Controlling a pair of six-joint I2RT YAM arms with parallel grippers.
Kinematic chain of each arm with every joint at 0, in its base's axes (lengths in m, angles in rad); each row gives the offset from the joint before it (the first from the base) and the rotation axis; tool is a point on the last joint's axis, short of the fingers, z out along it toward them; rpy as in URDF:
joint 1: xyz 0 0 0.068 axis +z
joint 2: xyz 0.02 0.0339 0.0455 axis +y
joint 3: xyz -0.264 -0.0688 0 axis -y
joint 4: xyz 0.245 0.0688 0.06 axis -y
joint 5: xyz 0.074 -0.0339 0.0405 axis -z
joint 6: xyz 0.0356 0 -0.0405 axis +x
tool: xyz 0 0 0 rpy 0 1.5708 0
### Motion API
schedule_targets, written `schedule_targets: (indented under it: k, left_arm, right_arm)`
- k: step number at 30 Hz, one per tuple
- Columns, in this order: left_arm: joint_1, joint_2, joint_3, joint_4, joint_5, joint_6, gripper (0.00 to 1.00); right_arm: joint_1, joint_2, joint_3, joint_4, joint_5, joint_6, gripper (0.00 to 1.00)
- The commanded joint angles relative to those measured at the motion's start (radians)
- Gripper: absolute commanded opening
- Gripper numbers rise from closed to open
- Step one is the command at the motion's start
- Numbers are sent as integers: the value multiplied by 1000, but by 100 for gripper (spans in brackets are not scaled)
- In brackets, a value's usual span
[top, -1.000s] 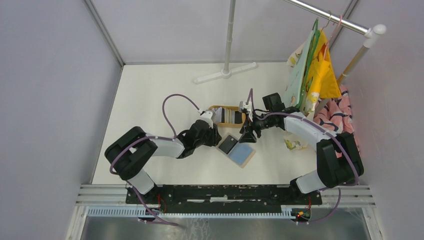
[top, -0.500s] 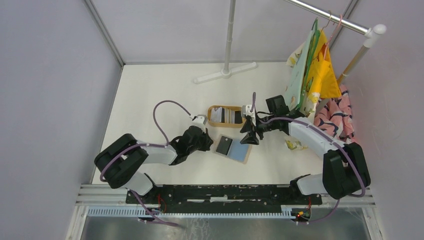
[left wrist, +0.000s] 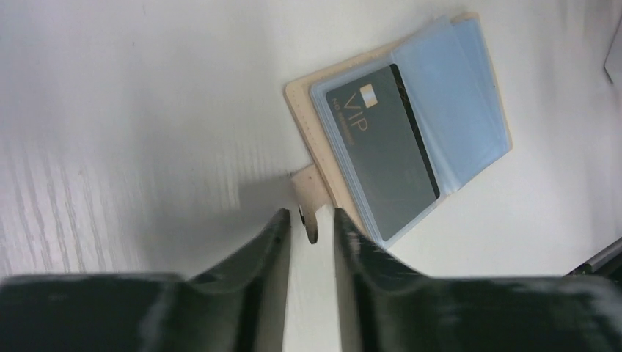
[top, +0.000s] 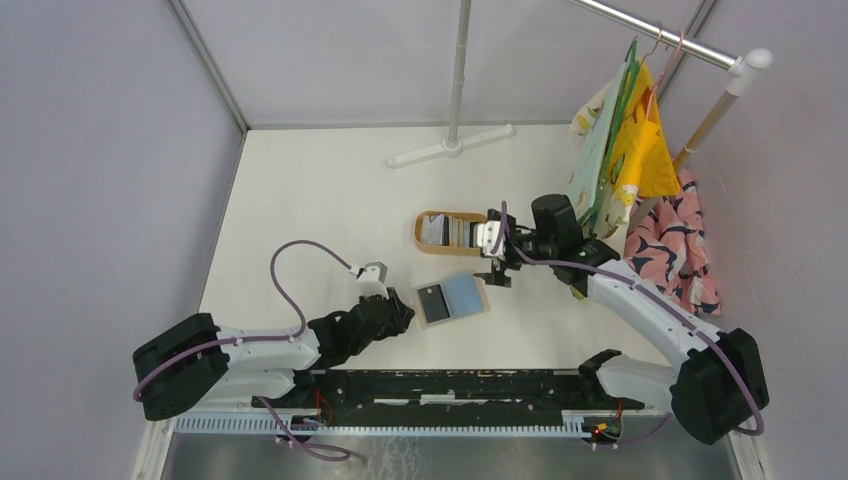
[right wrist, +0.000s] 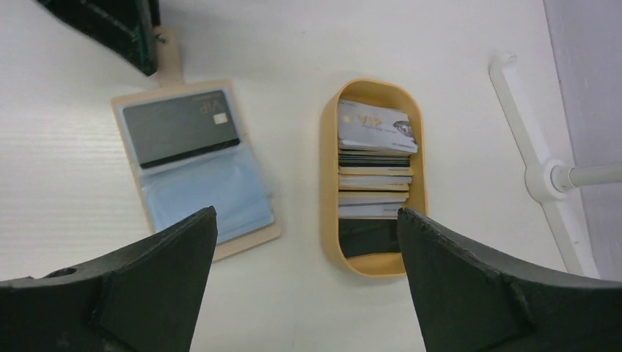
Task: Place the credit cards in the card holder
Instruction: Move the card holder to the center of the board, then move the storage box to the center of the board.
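The beige card holder point(top: 478, 303) lies open on the table, blue lining up, and also shows in the right wrist view point(right wrist: 242, 246). A dark grey VIP card point(left wrist: 381, 165) sits in its left clear sleeve. My left gripper point(left wrist: 308, 218) is slightly open around the holder's snap tab point(left wrist: 312, 192) at its left edge; in the top view the gripper point(top: 403, 312) is low over the table. Several more credit cards point(right wrist: 375, 158) are stacked in the oval wooden tray point(right wrist: 328, 183). My right gripper point(right wrist: 306, 220) is wide open and empty, above the gap between holder and tray.
The white foot of a clothes rack point(top: 450, 148) lies behind the tray and shows in the right wrist view point(right wrist: 539, 169). Colourful cloths point(top: 625, 150) hang at the right, with a patterned cloth point(top: 670, 250) below them.
My left arm has drawn back toward the near left. The card holder moved left with it and turned counterclockwise. My right gripper shifted slightly.
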State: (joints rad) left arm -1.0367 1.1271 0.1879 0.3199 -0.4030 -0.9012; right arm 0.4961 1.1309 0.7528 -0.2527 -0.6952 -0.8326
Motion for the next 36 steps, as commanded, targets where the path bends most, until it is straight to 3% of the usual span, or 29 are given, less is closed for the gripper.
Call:
schedule_targets:
  k: [1,3,7,12,14,19,23,28,36]
  left_arm:
    - [-36,-72,54,-171,-154,-81,45]
    - [-37,-127,68,-226,-181,-53,57]
    - [-36,-240,132,-354,-240,53,77]
    - [-26,-254,214,-357,-294,210,99]
    - [13,-229,241,-327,-253,258,100]
    - [217,-119,261,-132,38,269,100]
    - [307,6,327,-79,158,278,99]
    - [402,148,412,-25,280,275,95]
    - [537,369,498,83,444,238,79]
  right_arm:
    - [0,134,173,61,-63,173,98]
    - [18,207,234,59,-61,270,97]
    - [36,241,227,197,142,445,92]
    - [34,379,256,245,240,763,80]
    - [34,433,263,245,282,892,79]
    - [-5,532,263,337,290,1131,78]
    - [-48,634,316,362,244,1245,65]
    - [-68,748,366,366,174,1294,55]
    - [-74,770,362,368,188,1319,55]
